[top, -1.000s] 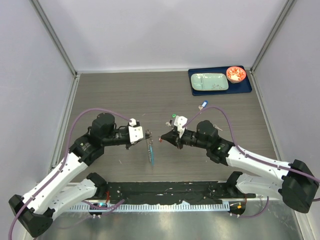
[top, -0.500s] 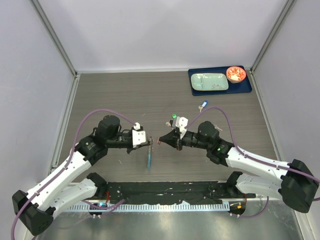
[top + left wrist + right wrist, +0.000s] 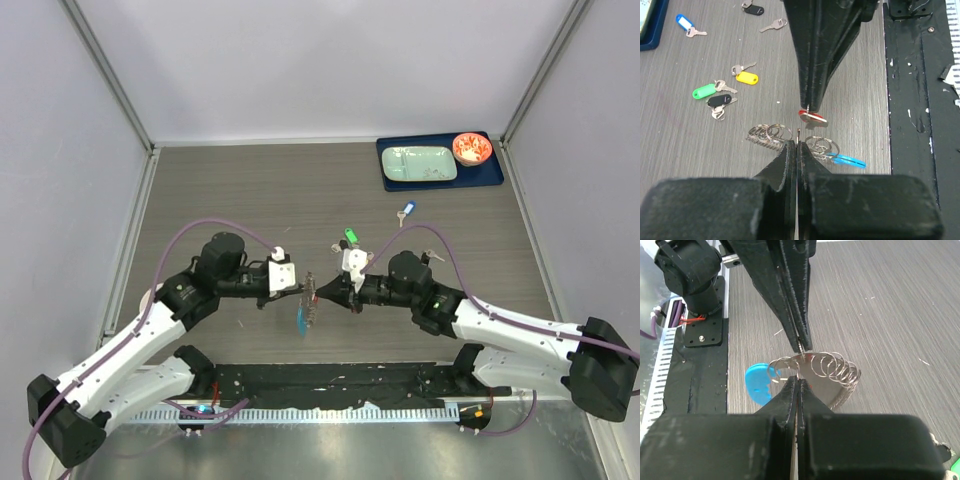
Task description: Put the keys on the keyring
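now doing: threading the red key (image 3: 812, 116) onto the keyring (image 3: 827, 367); both are lifted off the desk (image 3: 250, 190), between the two hands.
left hand (image 3: 797, 146): closed, pinching the keyring's thin wire at its fingertips; the coils and the blue crescent (image 3: 758, 382) hang just below the tips.
right hand (image 3: 796, 382): closed on the red key, tip to tip with the left hand; whether key and wire touch cannot be told.
method: hold the left hand steady, square the key's hole to the wire's open end (not clearly shown), then slide along the wire, not across it.
progress, judged: early, since several keys lie loose.
risk: the wire may flex or swing away; a tilted key may slip in the grip.
surroundings: green-tagged key (image 3: 705, 92), yellow-tagged key (image 3: 746, 77) and black-tagged key (image 3: 722, 100) lie on the desk beyond the left hand's tips; a blue-tagged key (image 3: 684, 21) lies farther out, near a dark blue tray (image 3: 440, 186).
obstruction: nothing stands between the hands; each crowds the other's tips.
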### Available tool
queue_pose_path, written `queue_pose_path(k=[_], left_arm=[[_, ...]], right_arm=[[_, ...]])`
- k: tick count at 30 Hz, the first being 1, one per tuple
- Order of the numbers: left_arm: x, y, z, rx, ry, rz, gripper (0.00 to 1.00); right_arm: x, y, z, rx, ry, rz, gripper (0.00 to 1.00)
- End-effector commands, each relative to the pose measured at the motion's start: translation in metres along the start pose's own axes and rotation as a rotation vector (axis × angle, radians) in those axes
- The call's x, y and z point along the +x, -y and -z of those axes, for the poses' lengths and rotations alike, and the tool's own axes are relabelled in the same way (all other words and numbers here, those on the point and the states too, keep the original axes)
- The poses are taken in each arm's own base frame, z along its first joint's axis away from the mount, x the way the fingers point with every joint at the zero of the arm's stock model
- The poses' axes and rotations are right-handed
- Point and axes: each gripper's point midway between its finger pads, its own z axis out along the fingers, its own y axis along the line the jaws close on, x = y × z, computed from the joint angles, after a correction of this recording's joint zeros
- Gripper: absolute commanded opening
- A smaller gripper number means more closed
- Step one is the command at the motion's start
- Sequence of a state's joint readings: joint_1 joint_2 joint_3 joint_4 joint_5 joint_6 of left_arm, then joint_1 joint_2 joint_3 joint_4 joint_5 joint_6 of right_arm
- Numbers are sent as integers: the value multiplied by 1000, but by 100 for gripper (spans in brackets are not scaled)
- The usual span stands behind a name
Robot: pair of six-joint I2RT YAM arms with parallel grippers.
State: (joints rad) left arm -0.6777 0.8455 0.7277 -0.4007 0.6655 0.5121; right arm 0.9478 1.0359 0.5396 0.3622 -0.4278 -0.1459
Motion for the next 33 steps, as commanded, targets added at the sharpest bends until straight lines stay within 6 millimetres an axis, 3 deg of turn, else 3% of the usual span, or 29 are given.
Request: queue_pose_path(k=[1,12,33], left_arm=[[-7,-10,-5,-31,30,-30,0],[-2,-9,-11,-8,19,-5,0],[-6,-6,-12,8,40,5,0]], right_arm=[[-12,5,-2,31,2,74,1],[-6,16,-3,112,-17,136,1],[-7,17,-2,171,-13,204,1]])
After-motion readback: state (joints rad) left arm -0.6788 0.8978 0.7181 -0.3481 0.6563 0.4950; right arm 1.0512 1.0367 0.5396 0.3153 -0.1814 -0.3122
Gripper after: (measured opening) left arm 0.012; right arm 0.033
